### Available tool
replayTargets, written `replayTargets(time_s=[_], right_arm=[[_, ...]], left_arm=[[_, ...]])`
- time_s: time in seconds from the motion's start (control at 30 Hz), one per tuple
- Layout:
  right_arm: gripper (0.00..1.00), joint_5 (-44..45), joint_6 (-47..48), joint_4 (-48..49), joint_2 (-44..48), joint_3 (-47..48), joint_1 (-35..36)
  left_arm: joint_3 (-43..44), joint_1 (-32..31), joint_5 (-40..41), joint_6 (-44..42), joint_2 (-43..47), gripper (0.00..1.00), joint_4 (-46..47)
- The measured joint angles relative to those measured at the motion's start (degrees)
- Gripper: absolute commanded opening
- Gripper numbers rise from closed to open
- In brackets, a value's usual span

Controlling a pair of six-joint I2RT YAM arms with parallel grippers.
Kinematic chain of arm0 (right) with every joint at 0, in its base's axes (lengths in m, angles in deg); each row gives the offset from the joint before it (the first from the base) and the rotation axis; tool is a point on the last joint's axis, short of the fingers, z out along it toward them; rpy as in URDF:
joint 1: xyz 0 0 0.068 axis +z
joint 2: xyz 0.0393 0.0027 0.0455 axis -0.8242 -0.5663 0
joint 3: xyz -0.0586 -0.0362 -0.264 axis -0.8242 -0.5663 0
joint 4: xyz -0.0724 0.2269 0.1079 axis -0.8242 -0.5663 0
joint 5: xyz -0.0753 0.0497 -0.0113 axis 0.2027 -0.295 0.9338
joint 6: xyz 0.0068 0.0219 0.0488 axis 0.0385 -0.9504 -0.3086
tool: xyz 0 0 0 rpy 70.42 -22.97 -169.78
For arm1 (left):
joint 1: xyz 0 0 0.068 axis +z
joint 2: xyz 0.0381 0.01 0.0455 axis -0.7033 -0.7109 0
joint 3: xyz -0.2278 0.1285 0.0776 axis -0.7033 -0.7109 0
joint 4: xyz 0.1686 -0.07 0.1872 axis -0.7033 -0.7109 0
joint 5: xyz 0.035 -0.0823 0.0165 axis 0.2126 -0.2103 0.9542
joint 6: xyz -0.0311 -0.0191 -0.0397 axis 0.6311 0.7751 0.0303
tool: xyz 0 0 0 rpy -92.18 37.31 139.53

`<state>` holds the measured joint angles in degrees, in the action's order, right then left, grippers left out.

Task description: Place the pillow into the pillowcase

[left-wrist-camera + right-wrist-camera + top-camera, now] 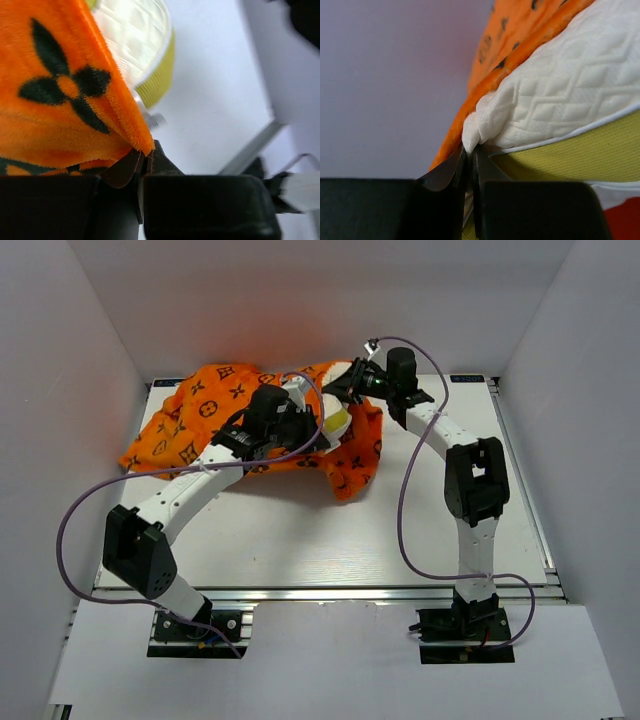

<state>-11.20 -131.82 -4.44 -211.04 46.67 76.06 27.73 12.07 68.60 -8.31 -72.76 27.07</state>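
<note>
Between your left fingers: the left gripper (142, 156) is clamped on the hem of the pillowcase (60, 90). The orange plush edge, with its black flower print, runs straight down into the closed tips.
Just beyond your left fingertips: the pillow (134, 35) pokes out past that hem. Its quilted cream face and yellow side band are uncovered.
Between your right fingers: the right gripper (469, 150) is pinched together on a small gathered fold of the pillow's white cover, at a corner just above the yellow band.
Past your right fingertips: orange fabric lies along the far side of the pillow, touching it.
Seen from above: both sets of fingers meet at the same end of the pillow, near each other, toward the far side of the table (350, 540). From your left fingers the case spreads away to the left, rumpled and bulky.
Done, as a judgement: most of the pillow looks to be inside the case already, since only the end beside your fingers shows.
Left to do: the hem must come over the exposed corner and yellow band, so that no cream shows.
Cannot tell: how far the hidden end reaches into the case, or whether the lower hem lies under the pillow.
</note>
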Motion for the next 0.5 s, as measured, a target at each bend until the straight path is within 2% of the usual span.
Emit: replayTargets(time_s=[0.17, 0.33, 0.43, 0.5], right_arm=[[0.00, 2.4, -3.1, 6.3, -0.1, 1.4, 2.3], [0.00, 6.7, -2.2, 11.7, 1.3, -12.9, 6.4], [0.00, 6.9, -1.2, 11.3, 1.3, -19.3, 7.7], [0.00, 6.4, 0.3, 11.3, 1.3, -19.9, 8.4]], left_arm=[[1.0, 0.0, -4.8, 8.0, 2.2, 0.01, 8.3], [11.9, 0.2, -6.2, 11.0, -2.0, 0.00, 6.3], [12.4, 0.3, -6.9, 13.2, -2.1, 0.02, 5.7], [9.0, 0.3, -8.0, 15.0, -1.2, 0.05, 8.0]])
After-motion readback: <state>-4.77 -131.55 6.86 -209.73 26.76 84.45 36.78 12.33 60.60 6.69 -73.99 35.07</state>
